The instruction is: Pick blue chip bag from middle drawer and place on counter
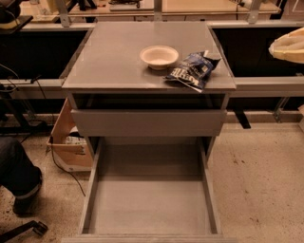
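Note:
The blue chip bag (pixel 192 70) lies on the grey counter (pixel 114 52) near its front right corner, just right of a white bowl (pixel 159 56). The middle drawer (pixel 149 204) is pulled fully out below, and its flat floor is bare. My gripper (pixel 288 45) shows only as a cream shape at the right edge of the view. It is off the counter, well to the right of the bag, and holds nothing that I can see.
A shut drawer front (pixel 148 122) sits under the counter. A cardboard box (pixel 71 142) stands on the floor left of the cabinet. A person's leg and shoe (pixel 19 175) are at the far left. Pale wooden tabletops (pixel 190 7) lie behind.

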`<move>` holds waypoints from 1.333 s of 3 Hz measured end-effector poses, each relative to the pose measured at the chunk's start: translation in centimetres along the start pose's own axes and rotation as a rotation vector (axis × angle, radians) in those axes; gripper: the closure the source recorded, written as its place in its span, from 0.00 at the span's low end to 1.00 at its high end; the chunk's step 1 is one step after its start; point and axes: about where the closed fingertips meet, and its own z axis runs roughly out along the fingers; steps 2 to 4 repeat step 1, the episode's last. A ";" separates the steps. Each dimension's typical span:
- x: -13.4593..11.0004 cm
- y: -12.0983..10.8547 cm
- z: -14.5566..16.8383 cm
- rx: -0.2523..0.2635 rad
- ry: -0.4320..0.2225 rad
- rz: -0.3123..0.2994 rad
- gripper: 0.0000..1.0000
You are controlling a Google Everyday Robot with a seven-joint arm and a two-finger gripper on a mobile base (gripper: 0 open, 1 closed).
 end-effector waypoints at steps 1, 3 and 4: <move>0.3 0.3 -0.5 -0.001 0.007 0.006 0.82; 0.3 0.3 -0.5 -0.001 0.007 0.006 0.82; 0.3 0.3 -0.5 -0.001 0.007 0.006 0.82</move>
